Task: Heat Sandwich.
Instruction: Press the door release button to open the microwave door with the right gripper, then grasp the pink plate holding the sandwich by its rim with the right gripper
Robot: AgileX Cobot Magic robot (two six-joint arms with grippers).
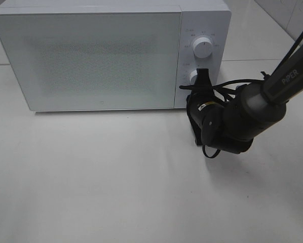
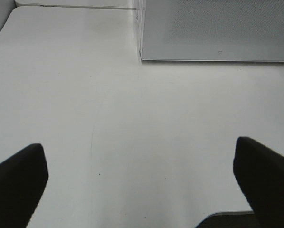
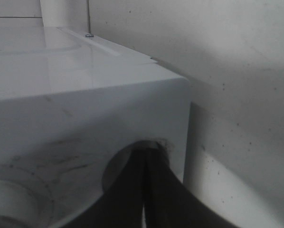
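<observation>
Under the right gripper (image 1: 202, 74), bare white table (image 1: 116, 192), seamed farther back. Just ahead of its tip, white microwave (image 1: 90, 55), door shut. Beyond that, speckled white wall (image 3: 237, 57); off to its right, pale tiles (image 1: 293, 15). Soft even light, faint shadows below.

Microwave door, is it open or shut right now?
Shut. The microwave door sits flush beside the control panel, with no gap and nothing of the inside showing.
</observation>
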